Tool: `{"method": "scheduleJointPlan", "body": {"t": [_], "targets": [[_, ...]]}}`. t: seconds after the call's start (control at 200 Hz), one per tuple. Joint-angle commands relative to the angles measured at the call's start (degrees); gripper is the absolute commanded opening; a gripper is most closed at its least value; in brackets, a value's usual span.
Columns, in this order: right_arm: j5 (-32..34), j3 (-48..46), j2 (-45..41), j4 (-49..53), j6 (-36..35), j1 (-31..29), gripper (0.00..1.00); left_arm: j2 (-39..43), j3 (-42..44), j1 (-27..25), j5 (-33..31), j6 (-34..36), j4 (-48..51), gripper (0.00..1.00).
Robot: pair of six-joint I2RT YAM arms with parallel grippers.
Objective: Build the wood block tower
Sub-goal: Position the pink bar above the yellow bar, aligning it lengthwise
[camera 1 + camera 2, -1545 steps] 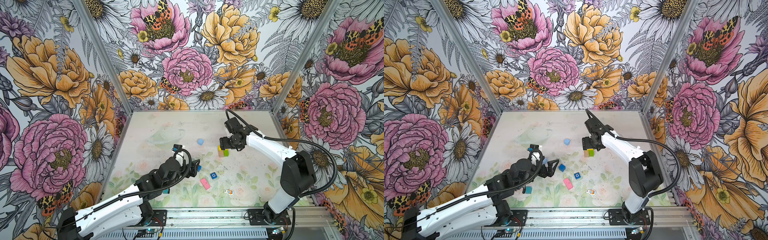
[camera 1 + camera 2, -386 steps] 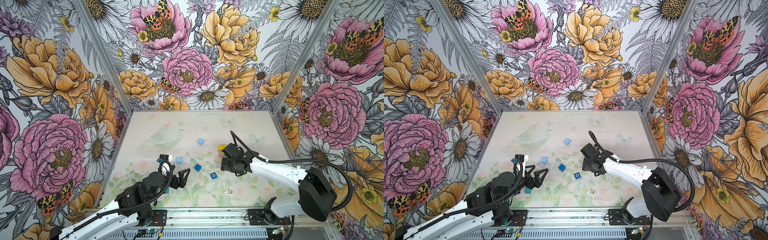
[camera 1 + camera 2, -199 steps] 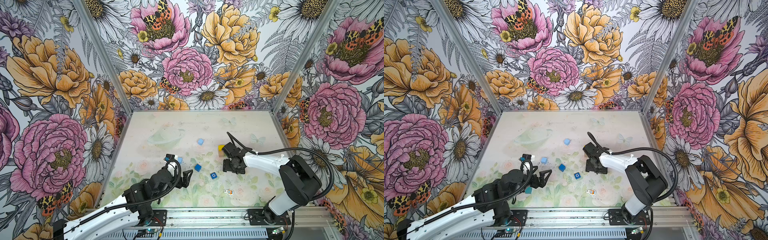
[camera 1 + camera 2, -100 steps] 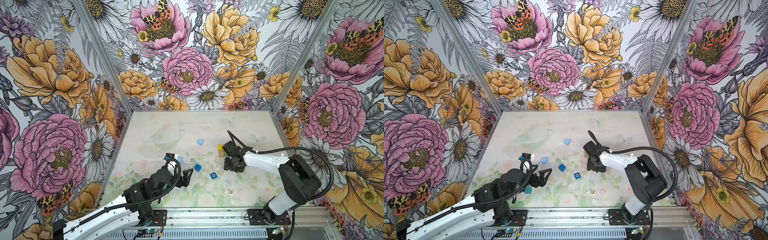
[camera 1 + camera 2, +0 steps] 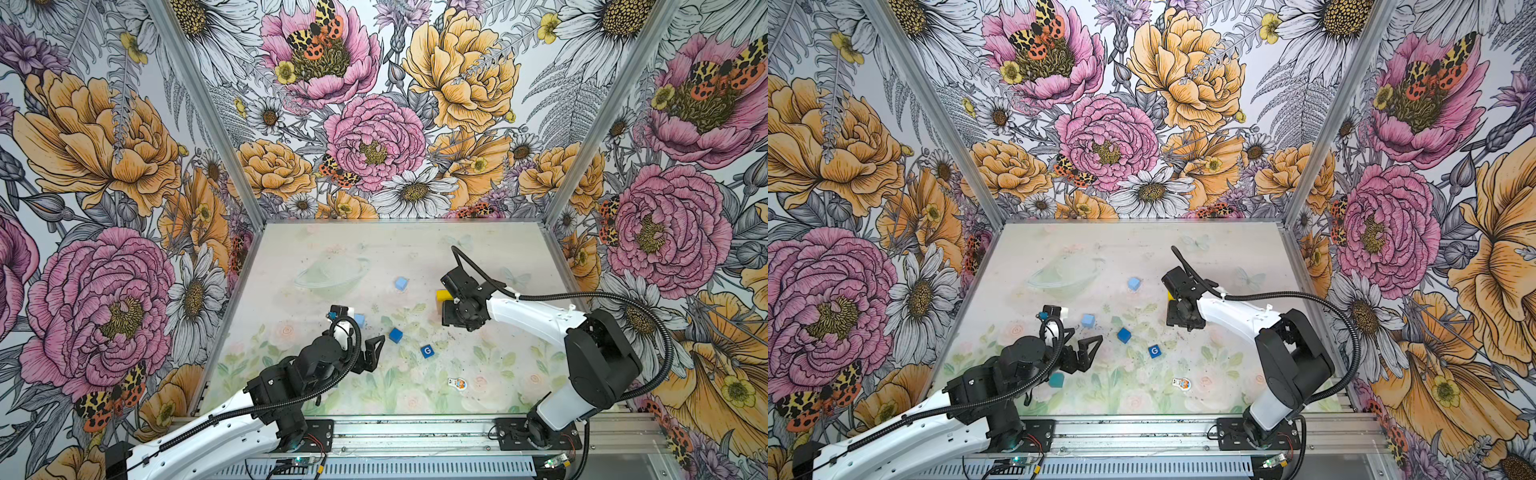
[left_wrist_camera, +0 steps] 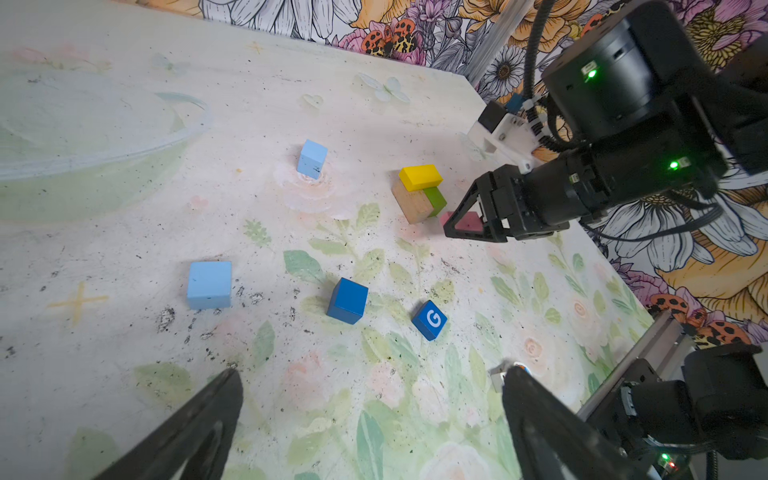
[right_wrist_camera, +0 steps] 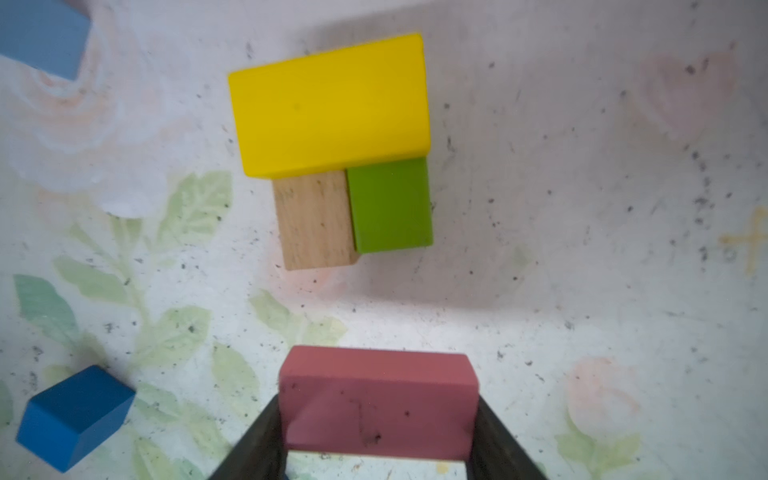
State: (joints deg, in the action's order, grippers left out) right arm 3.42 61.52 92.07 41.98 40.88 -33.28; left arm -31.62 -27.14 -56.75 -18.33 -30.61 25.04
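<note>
Floral walls frame a yellow block, green block and pink block.

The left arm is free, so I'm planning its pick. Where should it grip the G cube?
Take the G cube by two opposite side faces, coming from above. It sits flat, G up, turned askew, so twist the left gripper to match; the dark blue cube sits apart.

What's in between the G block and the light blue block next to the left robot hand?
The dark blue cube sits there, touching neither the G cube nor that light blue cube. The left wrist view shows it, and both top views too.
</note>
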Motion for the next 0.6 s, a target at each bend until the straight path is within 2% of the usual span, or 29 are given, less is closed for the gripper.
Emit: {"method": "scheduleJointPlan", "body": {"t": [0.0, 0.2, 0.595], "targets": [[1.4, 3.9, 2.8, 2.0, -2.8, 0.7, 0.47, -0.1, -1.8, 0.8, 1.4, 1.5, -0.8, 0.99], [1.3, 8.1, 6.9, 2.5, -4.6, 1.6, 0.47, -1.1, -2.3, 2.1, 2.2, 2.1, -1.2, 0.99], [0.7, 11.6, 9.8, 3.1, -7.9, 3.5, 0.48, -3.1, -2.8, 4.6, 4.3, 2.9, -2.5, 0.99]]}}
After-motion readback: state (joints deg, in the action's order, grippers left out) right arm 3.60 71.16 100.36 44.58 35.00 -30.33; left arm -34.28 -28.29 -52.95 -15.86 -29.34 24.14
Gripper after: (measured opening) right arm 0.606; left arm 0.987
